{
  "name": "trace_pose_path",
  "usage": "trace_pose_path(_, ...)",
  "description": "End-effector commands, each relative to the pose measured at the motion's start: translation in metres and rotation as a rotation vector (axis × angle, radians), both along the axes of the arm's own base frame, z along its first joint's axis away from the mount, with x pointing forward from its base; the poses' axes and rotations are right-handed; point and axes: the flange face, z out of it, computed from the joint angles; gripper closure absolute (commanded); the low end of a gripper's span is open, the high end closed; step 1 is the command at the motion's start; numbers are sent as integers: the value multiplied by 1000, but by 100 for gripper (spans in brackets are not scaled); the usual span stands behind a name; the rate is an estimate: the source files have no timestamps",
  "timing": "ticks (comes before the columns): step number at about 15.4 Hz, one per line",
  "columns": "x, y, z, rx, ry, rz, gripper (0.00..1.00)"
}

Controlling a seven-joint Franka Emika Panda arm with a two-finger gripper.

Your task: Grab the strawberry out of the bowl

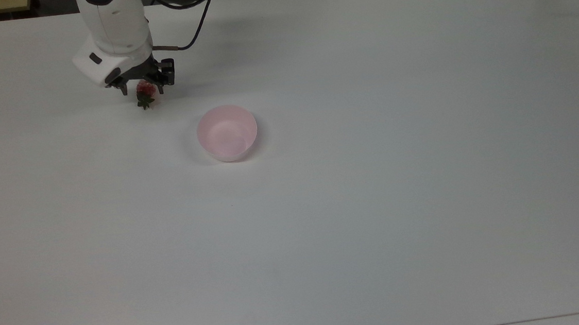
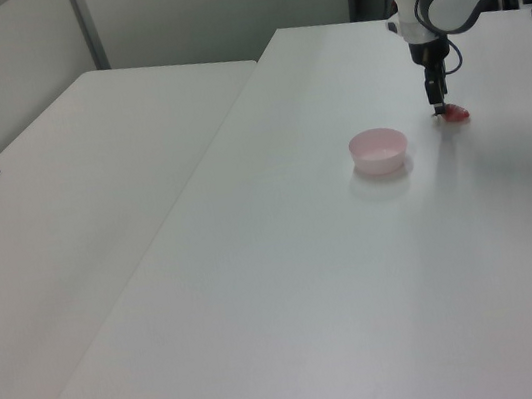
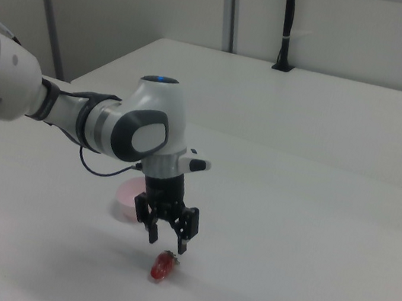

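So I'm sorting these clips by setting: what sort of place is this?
Probably a robotics lab or test room. A white robot arm works over a plain white table, with a second white table pushed up beside it and partition walls behind. The props are a strawberry and a pink bowl.

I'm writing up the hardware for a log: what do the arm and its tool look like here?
The arm has rounded white shells with dark grey bands at the joints and a small blue light on top of one joint. A thin black cable loops to the wrist. The tool is black, with two short dark fingers below a white wrist block.
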Motion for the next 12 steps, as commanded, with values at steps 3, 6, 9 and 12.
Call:
trace_pose_path(3, 3, 36, 143, -38, -7, -198, 0)
trace_pose_path(6, 2, 69, 226, 30, -16, -203, 0)
trace_pose_path(9, -17, 109, 269, 50, -52, -204, 0)
trace_pose_path(12, -22, 124, 273, 100, -68, -239, 0)
